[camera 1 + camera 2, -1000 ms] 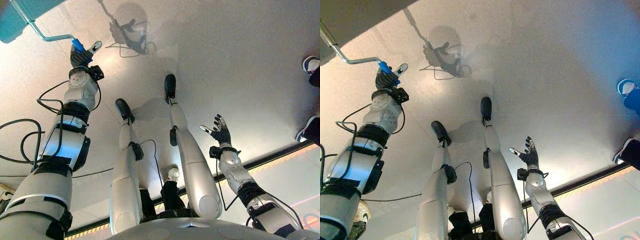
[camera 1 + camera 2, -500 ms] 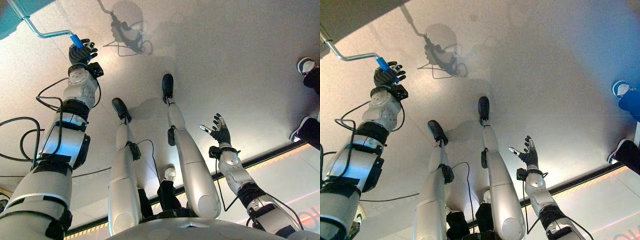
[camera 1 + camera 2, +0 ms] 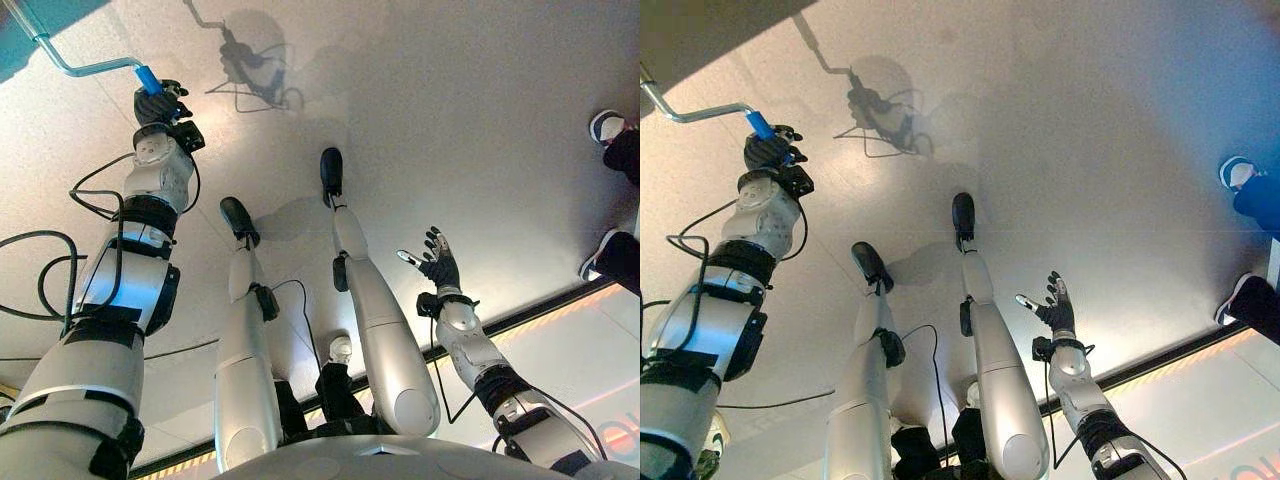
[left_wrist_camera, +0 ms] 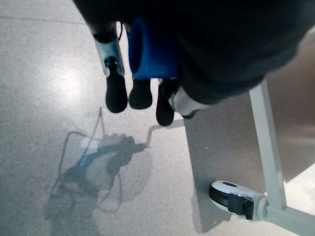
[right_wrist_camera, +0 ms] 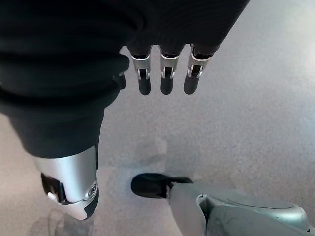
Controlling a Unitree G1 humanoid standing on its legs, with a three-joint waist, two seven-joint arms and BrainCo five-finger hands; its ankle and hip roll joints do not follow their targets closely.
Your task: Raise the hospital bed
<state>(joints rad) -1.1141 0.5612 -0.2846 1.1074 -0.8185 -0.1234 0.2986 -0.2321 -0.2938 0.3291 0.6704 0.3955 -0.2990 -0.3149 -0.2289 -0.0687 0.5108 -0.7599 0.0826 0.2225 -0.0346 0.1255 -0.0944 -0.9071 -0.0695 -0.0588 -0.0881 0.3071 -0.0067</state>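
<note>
The bed's crank is a bent metal rod [image 3: 85,68] ending in a blue grip [image 3: 148,78], reaching out from under the teal bed corner [image 3: 25,45] at the far left. My left hand [image 3: 158,104] is raised to it, fingers curled round the blue grip [image 4: 147,46]. In the left wrist view the dark fingertips [image 4: 140,96] wrap over the grip. My right hand [image 3: 437,266] hangs low at the right, away from the bed, with straight fingers [image 5: 165,81] and nothing in it.
A white bed-frame leg [image 4: 268,142] with a caster wheel [image 4: 236,197] stands close by the crank. A person's shoes [image 3: 608,126] and leg [image 3: 612,262] are at the right edge. A dark floor strip [image 3: 540,312] runs across at the lower right.
My left hand's fingers and thumb, spread beside the grip a second ago, have curled round it. Hand and crank grip sit slightly higher and further left. The right hand has stayed put.
</note>
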